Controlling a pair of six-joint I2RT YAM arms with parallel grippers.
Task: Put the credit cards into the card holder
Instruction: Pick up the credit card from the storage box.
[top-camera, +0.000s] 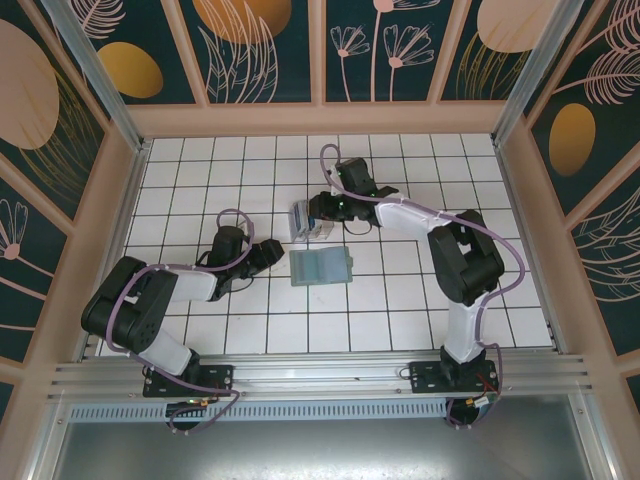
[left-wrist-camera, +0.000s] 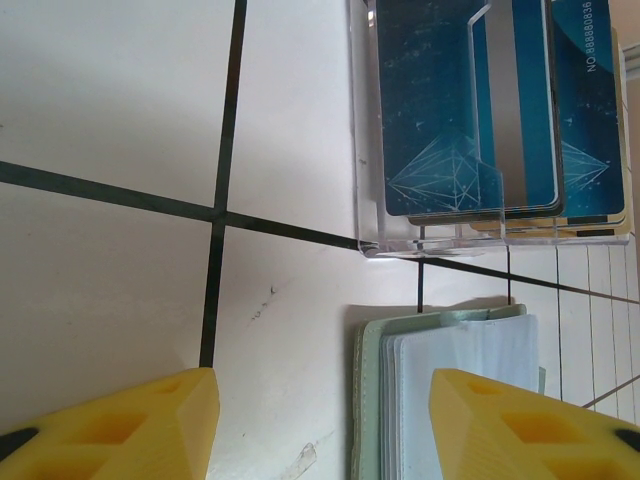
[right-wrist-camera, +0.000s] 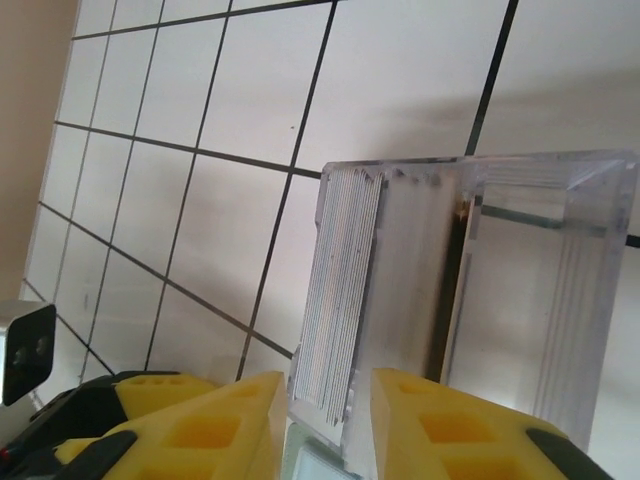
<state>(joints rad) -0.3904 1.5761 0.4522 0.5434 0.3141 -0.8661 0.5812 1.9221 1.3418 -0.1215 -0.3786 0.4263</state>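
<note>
At the middle of the table (top-camera: 200, 180): the credit cards (top-camera: 306, 222) stand on edge in a clear box (right-wrist-camera: 560, 300). The card holder (top-camera: 322, 267) lies open just beside it, toward the arm bases.
Right claw (right-wrist-camera: 328, 388): part open, still short of the stack's near end, not yet around it. It does not grip yet.
Left claw (left-wrist-camera: 320, 430): spread, nothing between, hovering over the holder's edge.
Key relation: the stack sits ahead of the right claw's gap, its long edges running away from the claw. The right arm is nearer the cards, the left nearer the holder.
Next move, likely: lift a card free without dragging the box.
</note>
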